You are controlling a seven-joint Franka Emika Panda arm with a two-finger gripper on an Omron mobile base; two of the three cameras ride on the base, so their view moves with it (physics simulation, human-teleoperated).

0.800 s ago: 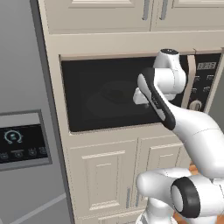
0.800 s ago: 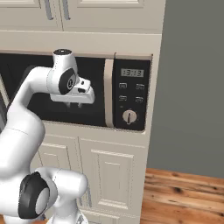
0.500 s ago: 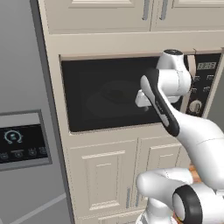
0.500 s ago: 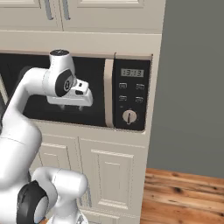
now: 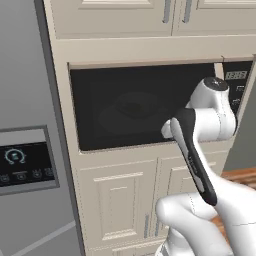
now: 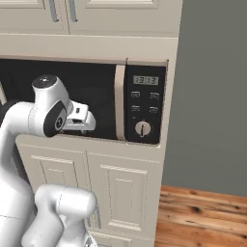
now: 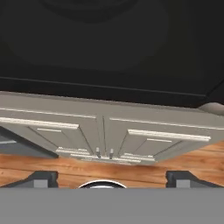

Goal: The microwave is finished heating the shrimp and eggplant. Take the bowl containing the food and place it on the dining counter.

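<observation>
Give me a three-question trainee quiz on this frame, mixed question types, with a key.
1. True or false: the microwave door is shut.
2. The pincer is: A) shut on the handle B) open and holding nothing C) holding a bowl.
3. Fill in: in the left base view, the appliance left of the microwave is the grey ____.

Key: 1 true, the dark glass door sits flush in its frame. 2 B, the two fingertips stand wide apart in the hand view with nothing between them. 3 fridge.
</observation>
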